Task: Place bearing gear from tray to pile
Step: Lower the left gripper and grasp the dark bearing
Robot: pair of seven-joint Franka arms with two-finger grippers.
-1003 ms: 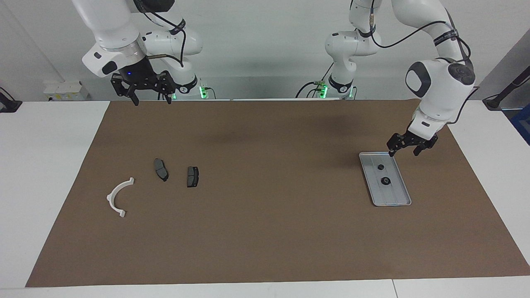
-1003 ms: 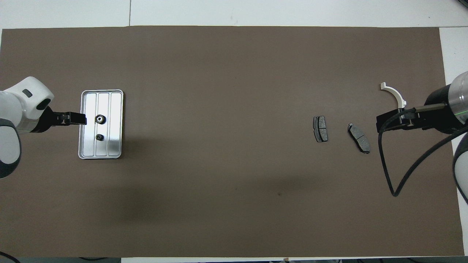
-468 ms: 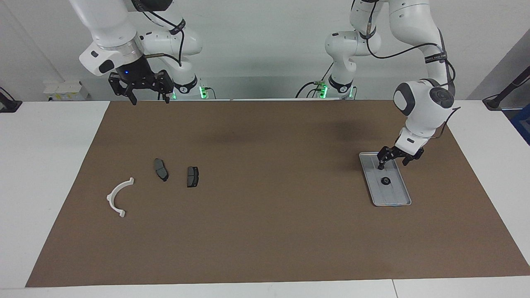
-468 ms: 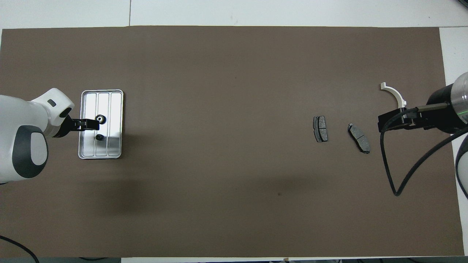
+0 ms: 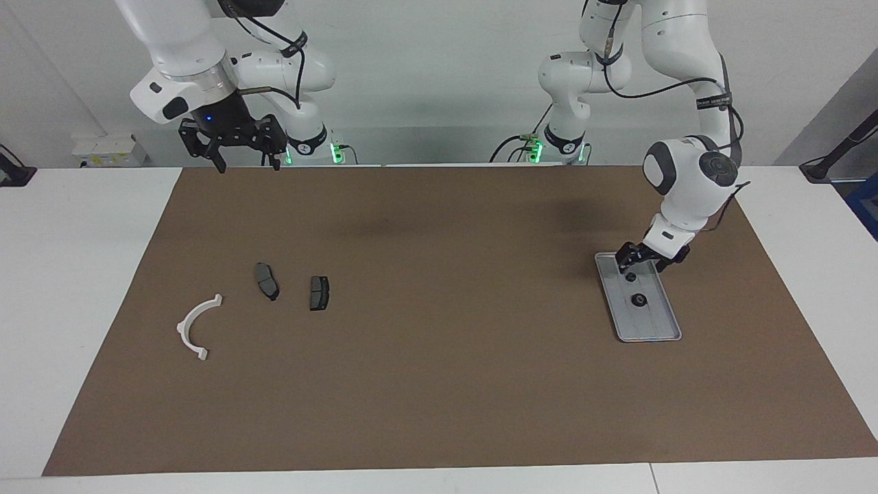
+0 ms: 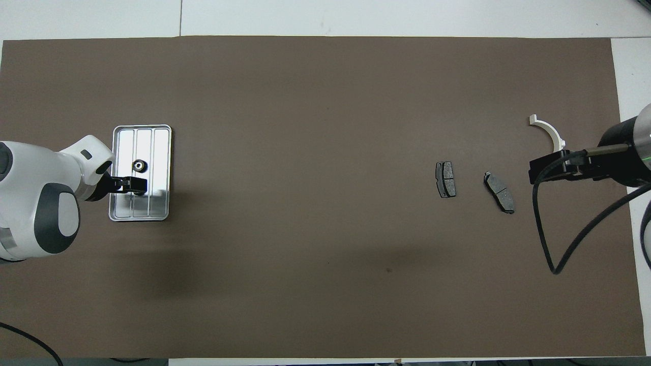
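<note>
The silver tray [image 5: 660,328] [image 6: 161,152] lies toward the left arm's end of the table. Two small dark bearing gears lie in it: the nearer gear [image 5: 630,277] and the farther gear [image 5: 638,300] [image 6: 138,165]. My left gripper [image 5: 642,266] [image 6: 135,184] is open and low over the tray's near end, just above the nearer gear, which it mostly covers in the overhead view. The pile lies toward the right arm's end: a white bracket [image 5: 195,326] [image 6: 548,130] and two brake pads [image 5: 267,281] [image 5: 319,293]. My right gripper [image 5: 247,163] [image 6: 539,170] waits open, raised over the right arm's end of the table.
A brown mat [image 5: 439,384] covers the table, with white table margins around it. In the overhead view the two brake pads [image 6: 446,179] [image 6: 499,191] lie beside the right gripper's cable [image 6: 539,229].
My left gripper has come down and in over the tray's near end, from beside the tray to just above the nearer gear. The right arm has barely moved.
</note>
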